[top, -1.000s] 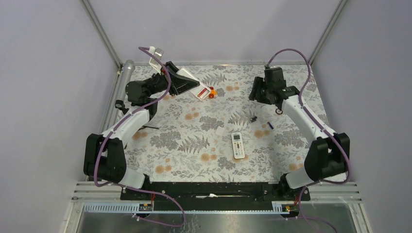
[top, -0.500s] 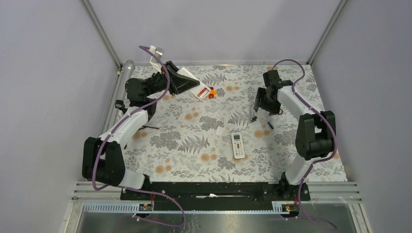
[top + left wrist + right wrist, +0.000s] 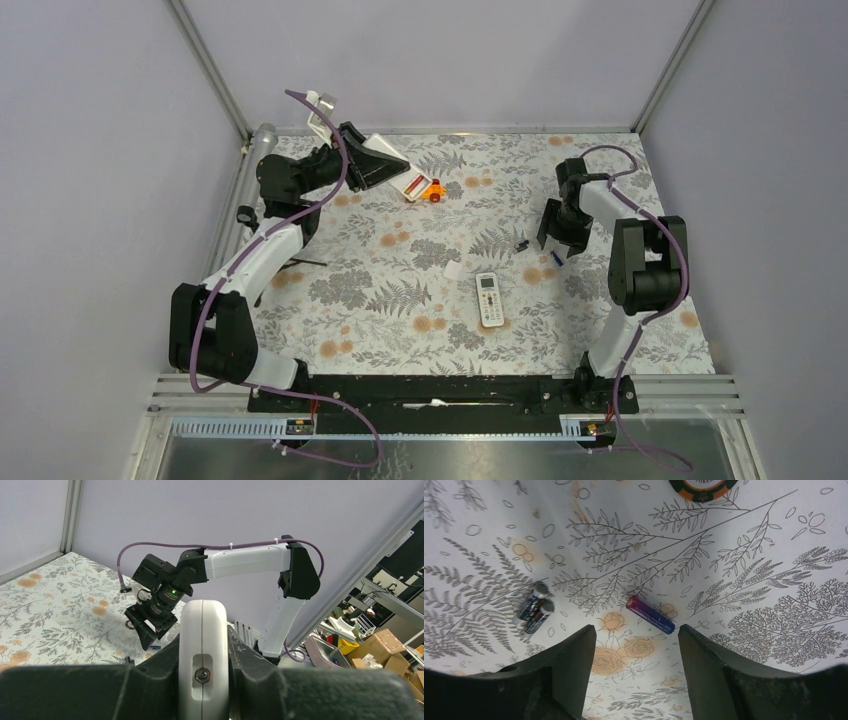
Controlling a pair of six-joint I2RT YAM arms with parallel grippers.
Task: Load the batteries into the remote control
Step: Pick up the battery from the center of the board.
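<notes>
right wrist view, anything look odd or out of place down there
The orange and black poker chip at the top edge seems unrelated to a battery job. Two dark cylinders with silvery ends lie apart from the red and blue battery.

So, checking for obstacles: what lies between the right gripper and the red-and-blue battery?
Only bare floral cloth, seen in the right wrist view, between the open right gripper and the battery.
</notes>
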